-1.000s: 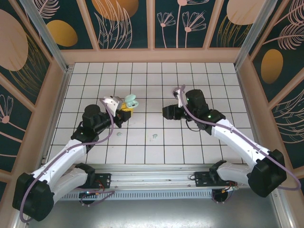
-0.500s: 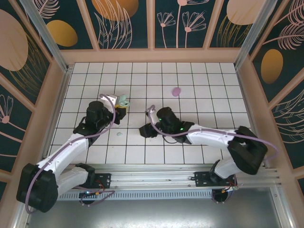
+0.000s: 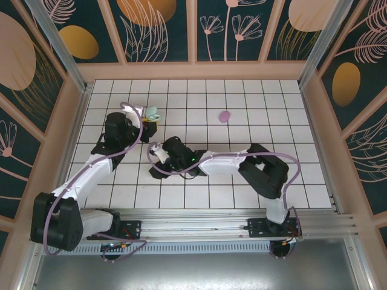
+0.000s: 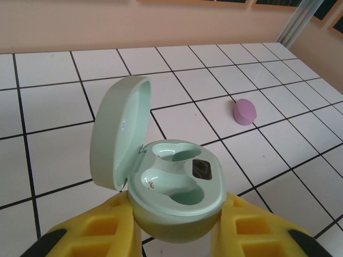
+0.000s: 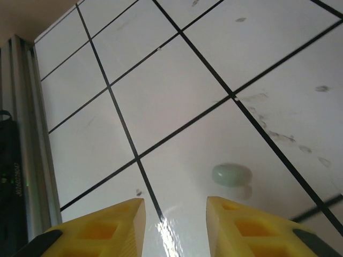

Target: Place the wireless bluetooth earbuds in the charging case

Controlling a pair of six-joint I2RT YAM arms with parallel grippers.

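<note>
Earbud (image 5: pixel 231 175) position, please?
It is mint, lying on the worktop (image 5: pixel 177 91) left of middle, just ahead of the right gripper (image 5: pixel 174 214) (fingers spread, touching nothing).
And the charging case (image 4: pixel 177 182)?
Pinched by the left gripper (image 4: pixel 174 217), lid open, above the far-left part.

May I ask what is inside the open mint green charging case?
The charging case holds two moulded wells, both empty, and a small dark panel. Its underside is hidden by the left pincer.
</note>
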